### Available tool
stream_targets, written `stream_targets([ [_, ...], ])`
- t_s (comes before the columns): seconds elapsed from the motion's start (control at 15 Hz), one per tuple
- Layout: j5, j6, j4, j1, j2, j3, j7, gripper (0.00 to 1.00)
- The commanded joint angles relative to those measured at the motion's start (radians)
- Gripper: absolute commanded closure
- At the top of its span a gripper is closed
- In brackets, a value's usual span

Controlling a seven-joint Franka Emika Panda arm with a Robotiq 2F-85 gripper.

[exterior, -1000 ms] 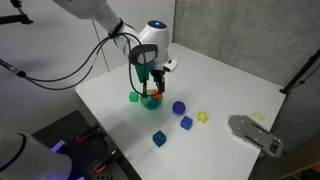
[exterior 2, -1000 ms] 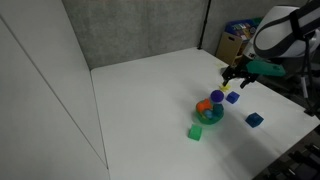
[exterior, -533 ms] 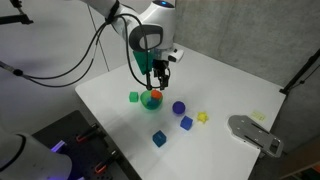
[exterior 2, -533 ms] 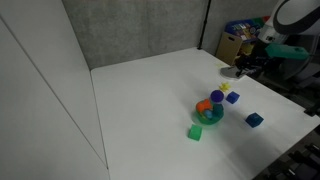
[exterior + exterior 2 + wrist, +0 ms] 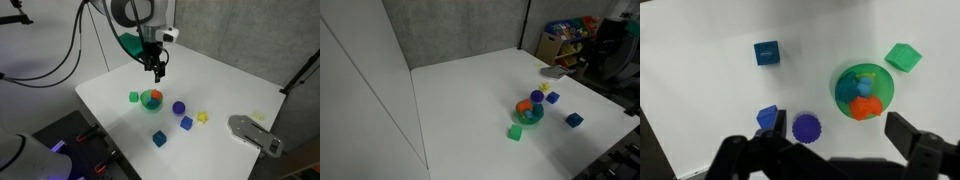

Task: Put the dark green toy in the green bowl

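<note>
**A:** Where is the dark green toy?

**B:** The dark green toy [image 5: 850,87] lies inside the green bowl [image 5: 884,78]. It touches an orange toy [image 5: 866,108] that shares the bowl.

**A:** And the jaws?

**B:** The gripper [image 5: 158,67] hangs well above the bowl. Its jaws are spread wide and empty, touching nothing. In the wrist view its dark fingers [image 5: 925,145] show along the bottom edge, one on each side.

**A:** What differs from a moment ago?

**B:** A second ago the gripper was lower, but already well above the bowl. Half a second ago it was partway up, and now it is higher still. The toys lie where they did.

**A:** What surrounds the bowl?

**B:** A light green cube [image 5: 904,57] sits just beside the bowl on the white bench [image 5: 700,85]. A purple round piece [image 5: 806,127] and a blue block [image 5: 767,118] lie near each other, apart from the bowl. A blue cube [image 5: 766,53] lies farther off. An exterior view also shows a yellow toy [image 5: 203,117].

**A:** Any writing?

**B:** Coloured boxes [image 5: 570,28] stand behind the bench, but their print is too blurred to read.
</note>
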Motion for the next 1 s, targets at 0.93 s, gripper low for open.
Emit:
stream_targets([
  [0.93, -0.038, -0.261, -0.025, -0.029, -0.339, -0.016, -0.161, 0.00],
])
